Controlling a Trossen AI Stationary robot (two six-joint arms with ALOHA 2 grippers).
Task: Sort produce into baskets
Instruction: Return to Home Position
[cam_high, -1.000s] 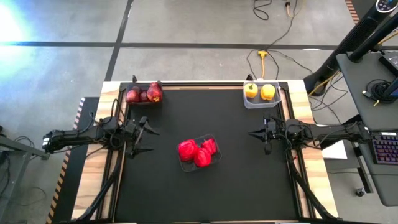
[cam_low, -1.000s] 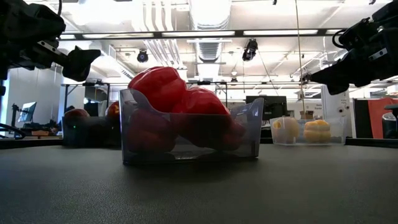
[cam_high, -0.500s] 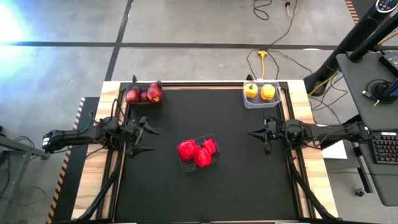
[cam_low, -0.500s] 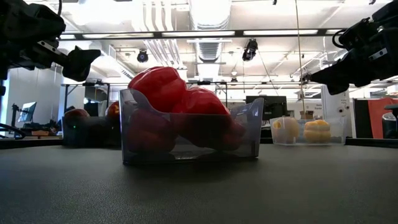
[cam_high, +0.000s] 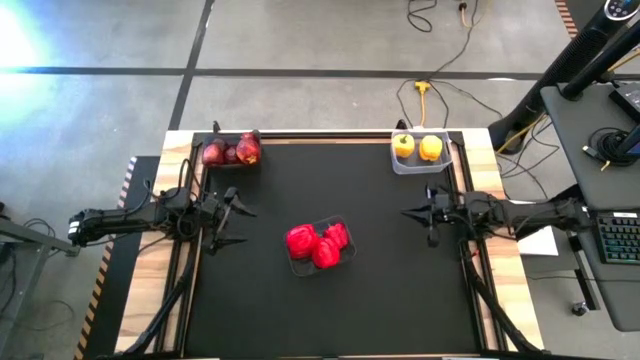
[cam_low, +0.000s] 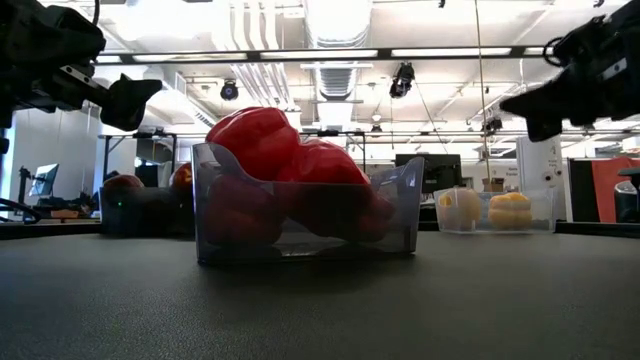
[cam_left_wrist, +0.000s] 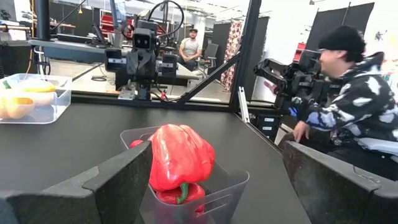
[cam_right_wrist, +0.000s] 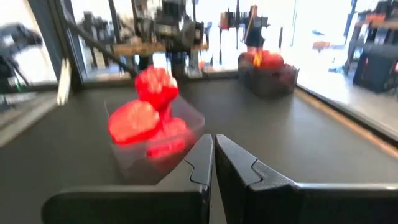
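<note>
Red bell peppers (cam_high: 318, 243) fill a clear basket (cam_high: 343, 262) at the table's middle; they also show in the left wrist view (cam_left_wrist: 180, 158). Maroon fruits (cam_high: 230, 151) lie in a dark basket at the far left corner. Two yellow peppers (cam_high: 417, 147) lie in a clear basket (cam_high: 419, 165) at the far right. My left gripper (cam_high: 240, 227) is open and empty, left of the red peppers. My right gripper (cam_high: 420, 222) is shut and empty, right of them, above the table.
The black mat (cam_high: 330, 310) has bare room toward the near edge. Wooden strips and rails (cam_high: 176, 290) run along both sides. A person (cam_left_wrist: 348, 106) sits beyond the table's right side, in the left wrist view.
My right gripper has drawn back a little toward the table's right edge and risen slightly. Nothing else has moved.
</note>
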